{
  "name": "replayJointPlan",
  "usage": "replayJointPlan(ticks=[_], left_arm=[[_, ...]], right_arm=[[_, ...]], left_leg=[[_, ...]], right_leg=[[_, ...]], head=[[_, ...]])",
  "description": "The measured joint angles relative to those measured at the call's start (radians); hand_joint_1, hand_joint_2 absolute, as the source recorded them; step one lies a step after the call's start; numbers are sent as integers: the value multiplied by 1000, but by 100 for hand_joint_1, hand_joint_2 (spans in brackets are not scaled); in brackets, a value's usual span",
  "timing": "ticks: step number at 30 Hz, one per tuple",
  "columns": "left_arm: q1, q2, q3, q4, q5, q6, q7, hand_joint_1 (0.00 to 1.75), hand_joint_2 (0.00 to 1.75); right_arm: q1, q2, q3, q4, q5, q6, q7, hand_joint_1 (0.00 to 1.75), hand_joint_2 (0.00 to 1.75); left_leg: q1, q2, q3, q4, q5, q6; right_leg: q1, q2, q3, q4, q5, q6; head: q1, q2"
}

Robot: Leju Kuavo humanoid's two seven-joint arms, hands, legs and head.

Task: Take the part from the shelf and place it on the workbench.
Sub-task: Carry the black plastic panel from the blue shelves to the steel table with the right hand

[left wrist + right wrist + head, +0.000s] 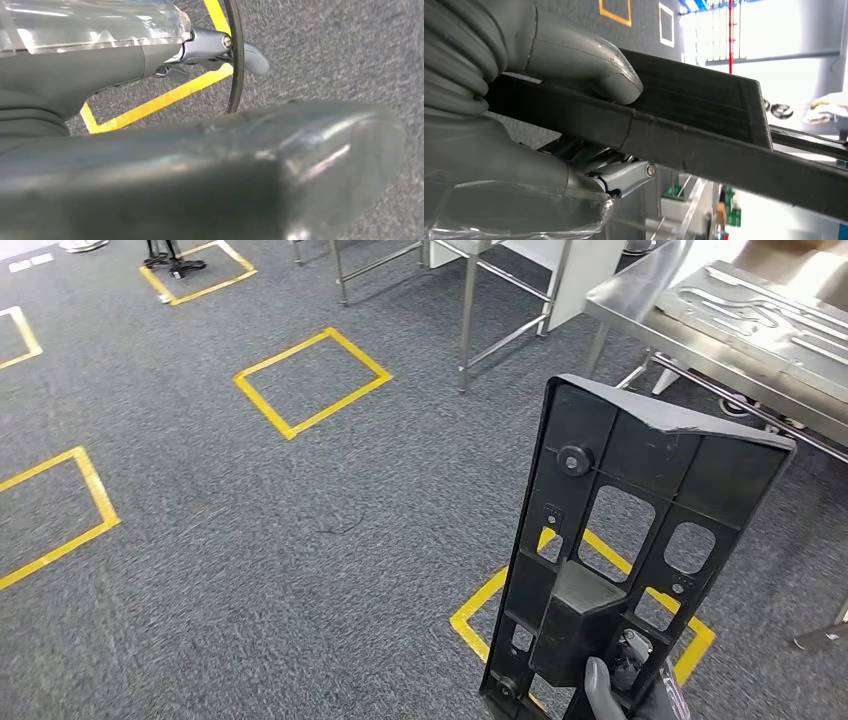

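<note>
The part (620,550) is held upright in the head view, with its long axis running from bottom to top and leaning a little to the right; its wider end is turned up and its narrower end is down at the right hand (625,695). One part is seen. It is a flat black plastic panel with ribs, several cut-out openings of different shapes, a round knob near the upper left corner and a raised box-like block in the lower middle. A lip is formed along the top edge.

The part is gripped at its lower end by the right hand: in the right wrist view the thick grey thumb (589,65) is pressed on one face of the black panel (684,130) and the other fingers are closed under it. The part is held in the air above the grey carpet (300,540), over one yellow tape square (690,635).

Five yellow tape squares are counted on the carpet in the head view. One metal workbench (640,310) is seen at the upper right, well apart from the part.

The left hand (200,165) is seen over the carpet; whether its fingers are spread or curled cannot be told.
</note>
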Motion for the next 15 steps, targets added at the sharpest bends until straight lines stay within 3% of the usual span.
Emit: replayJointPlan(ticks=[1, 2, 5, 6, 8, 10, 12, 14, 15], left_arm=[[0, 0, 0, 0, 0, 0, 0, 0, 0], [1, 0, 0, 0, 3, 2, 0, 0, 0], [3, 0, -1, -2, 11, 10, -4, 0, 0], [4, 0, -2, -3, 11, 10, -5, 0, 0], [6, 1, -3, -6, 12, 11, -6, 0, 0], [7, 1, -5, -9, 13, 11, -7, 0, 0], [9, 1, -7, -9, 13, 11, -7, 0, 0], [11, 0, -7, -9, 13, 11, -7, 0, 0], [11, 0, -7, -9, 12, 10, -7, 0, 0]], right_arm=[[0, 0, 0, 0, 0, 0, 0, 175, 175], [0, 0, 0, 0, 0, 0, 0, 175, 175], [-1, 0, 0, 0, 0, -1, 1, 175, 175], [-1, 0, 0, 0, 0, -1, 1, 175, 175], [0, 0, 0, -1, -1, -2, 1, 175, 175], [2, 0, 0, -2, -1, -5, 1, 175, 175], [0, 0, 0, -3, -2, -10, 1, 175, 175], [-1, 0, 0, -3, -2, -12, 2, 175, 175], [-1, 0, 0, -3, -2, -12, 2, 175, 175]], left_leg=[[0, 0, -1, 0, 3, 0], [0, -3, 18, -49, 36, 3], [1, -68, 107, -282, 152, 18], [-1, -83, 118, -312, 158, 23], [-3, -66, 120, -320, 162, 34], [1, -39, 125, -332, 171, 49], [2, -11, 125, -338, 175, 57], [0, 18, 122, -337, 174, 57], [0, 33, 121, -337, 172, 56]], right_leg=[[0, 2, 0, 0, 0, 0], [0, 14, 1, 1, 0, 0], [0, 71, -3, 11, -2, 10], [-2, 85, -7, 13, 0, 17], [-7, 104, -15, 12, 3, 32], [-6, 67, -32, 43, -19, 41], [-4, 1, -81, 143, -80, 48], [-7, -25, -138, 259, -131, 56], [-9, -30, -149, 282, -131, 59]], head=[[0, 0], [0, 0], [0, 0], [0, 0], [0, 0], [1, 0], [3, 0], [4, 0], [4, 0]])
